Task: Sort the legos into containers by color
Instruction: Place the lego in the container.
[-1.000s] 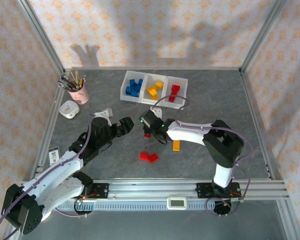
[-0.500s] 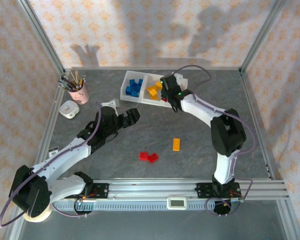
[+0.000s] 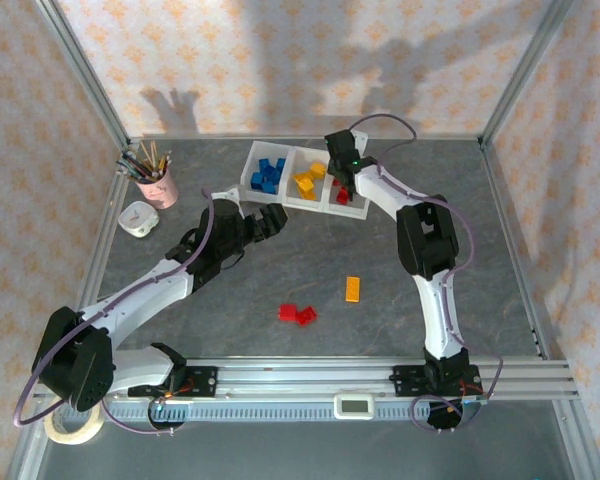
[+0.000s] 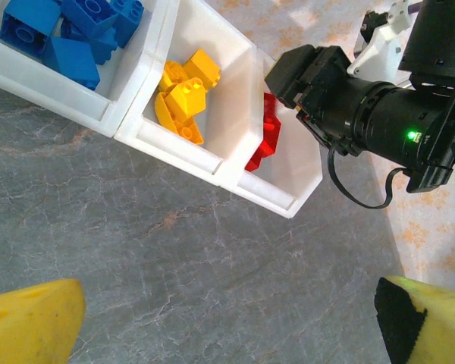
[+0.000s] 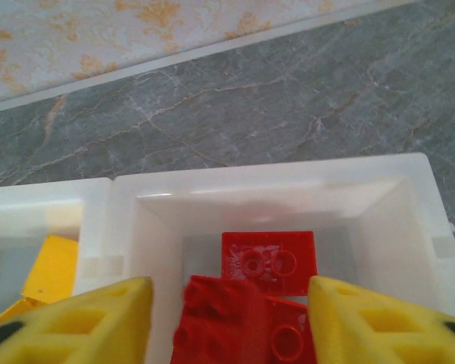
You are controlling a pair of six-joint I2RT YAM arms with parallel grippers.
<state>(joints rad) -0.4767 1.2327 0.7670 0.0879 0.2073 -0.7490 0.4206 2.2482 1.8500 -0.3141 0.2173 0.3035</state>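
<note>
Mostly sorted: blue legos (image 3: pixel 269 174) in the left bin of the containers (image 4: pixel 205 163), yellow-orange ones (image 3: pixel 308 180) in the middle, red ones (image 5: pixel 269 262) in the right. Left to do: two red bricks (image 3: pixel 297 314) and one orange brick (image 3: pixel 352 289) loose mid-tabletop (image 3: pixel 500 250), well apart from the containers.

Right arm stretched far out, right gripper (image 3: pixel 342 178) over the red bin, jaws apart. A blurred red brick (image 5: pixel 216 311) sits between them, probably loose, but I can't tell if it touches a pad. Left arm reaches forward, left gripper (image 3: pixel 270 218) near the containers, jaws wide, empty.
</note>
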